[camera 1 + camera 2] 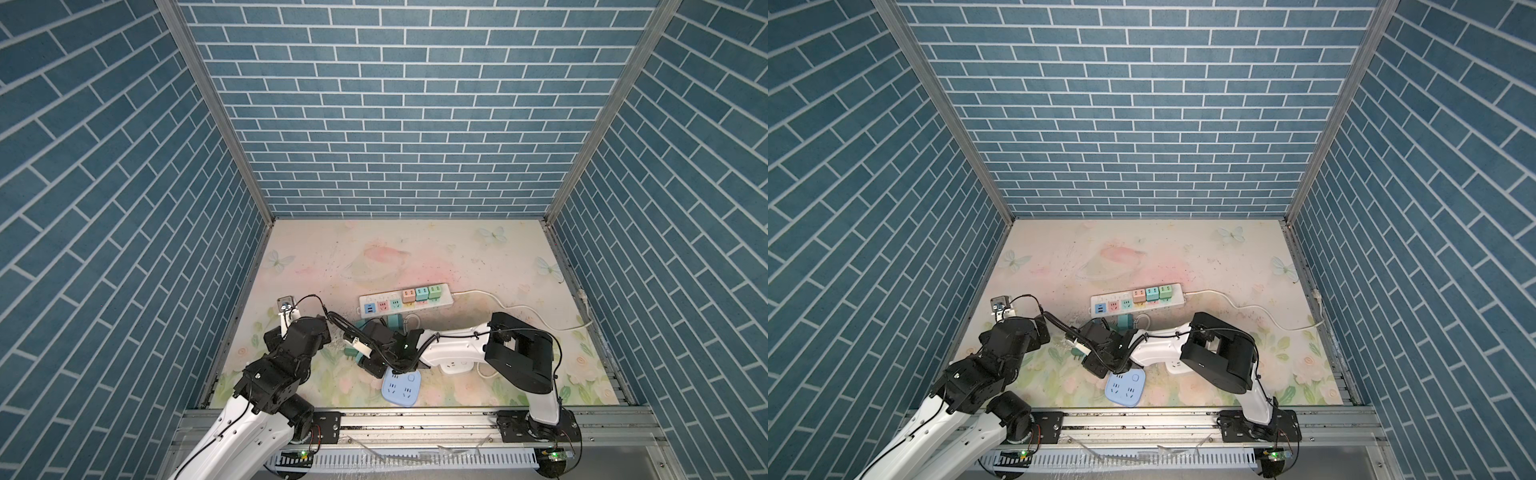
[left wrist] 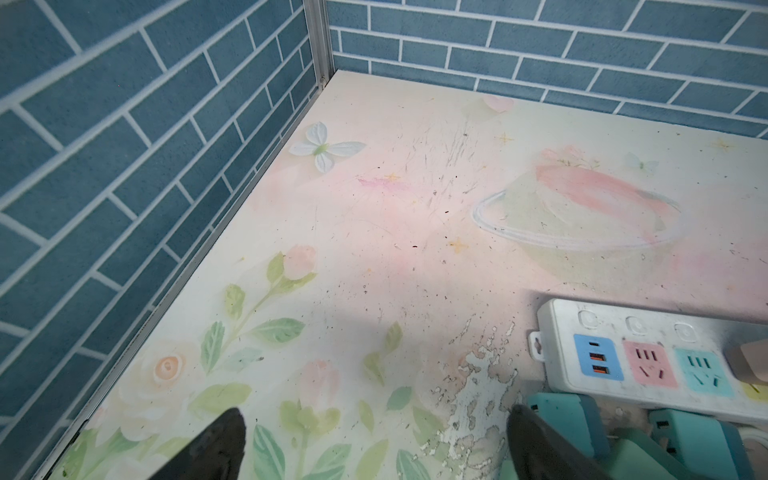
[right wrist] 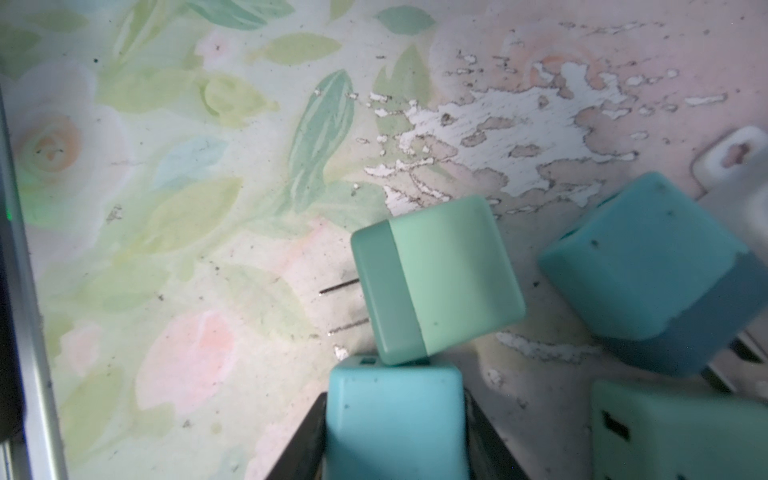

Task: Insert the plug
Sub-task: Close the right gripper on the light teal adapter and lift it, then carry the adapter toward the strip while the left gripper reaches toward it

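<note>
Gripping a blue plug (image 3: 395,419) in the right gripper (image 3: 395,399), with the fingers (image 3: 303,444) lying against both flanks, low on the table (image 3: 166,249). Touching, at the far corner of that plug, a green plug (image 3: 436,278) lying on its side with prongs level. Sitting among further loose plugs (image 3: 640,257), just beside the tab end of the strip (image 2: 557,332). Holding the left gripper (image 2: 376,411) wide open and empty over bare table, near the same end of the strip. Judging the step in hand as pickup, with insertion not yet begun. Calling next for lifting the blue plug clear without dragging the green plug along, then turning the prongs downward; not showing those prongs in any view, so checking orientation first. Calling then for carrying to a free socket, pink (image 2: 649,365) or teal (image 2: 702,372), squaring the prongs to the slots and pressing straight down. Avoiding the three seated plugs (image 1: 422,294) at the cord end.
</note>
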Motion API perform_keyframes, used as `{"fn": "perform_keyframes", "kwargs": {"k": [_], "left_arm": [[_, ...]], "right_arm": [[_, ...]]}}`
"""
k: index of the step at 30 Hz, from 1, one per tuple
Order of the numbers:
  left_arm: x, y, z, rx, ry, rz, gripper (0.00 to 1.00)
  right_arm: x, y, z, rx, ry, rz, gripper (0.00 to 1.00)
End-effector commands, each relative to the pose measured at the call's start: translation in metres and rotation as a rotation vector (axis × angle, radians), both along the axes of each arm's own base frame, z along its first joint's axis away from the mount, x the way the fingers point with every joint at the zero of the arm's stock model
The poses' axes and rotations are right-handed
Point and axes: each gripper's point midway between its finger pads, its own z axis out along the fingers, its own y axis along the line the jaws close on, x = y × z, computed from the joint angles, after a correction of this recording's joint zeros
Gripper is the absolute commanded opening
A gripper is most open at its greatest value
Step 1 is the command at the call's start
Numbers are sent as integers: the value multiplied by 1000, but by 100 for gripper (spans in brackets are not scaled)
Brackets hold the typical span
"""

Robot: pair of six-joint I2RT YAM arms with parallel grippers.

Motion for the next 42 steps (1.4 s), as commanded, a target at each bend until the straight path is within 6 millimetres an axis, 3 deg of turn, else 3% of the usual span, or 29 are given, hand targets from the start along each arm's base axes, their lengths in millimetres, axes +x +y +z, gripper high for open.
{"fn": "perform_keyframes", "kwargs": {"k": [1, 6, 10, 16, 24, 29, 34, 38, 42], "left_arm": [[-4, 5, -1, 11, 5, 20, 100], [-4, 5, -2, 13, 8, 21, 100], [-3, 3, 0, 11, 10, 4, 100], [-3, 2, 6, 4, -22, -9, 99], [9, -67, 18, -141, 5, -351, 98], [17, -103, 13, -202, 117, -470, 84], [16, -128, 14, -250, 165, -571, 77], [8, -136, 22, -282, 135, -621, 76], [-2, -142, 30, -328, 110, -670, 70]], "right_arm": [[-4, -12, -4, -20, -8, 5, 35], [-2, -14, 18, 40, -52, 15, 27], [3, -18, 51, 117, -135, 36, 21], [16, -44, 96, 210, -309, 25, 12], [41, -110, 143, 321, -495, -149, 5], [54, -153, 158, 398, -612, -290, 0], [69, -166, 159, 373, -676, -357, 0], [78, -171, 167, 377, -729, -416, 0], [75, -184, 176, 454, -800, -418, 0]]}}
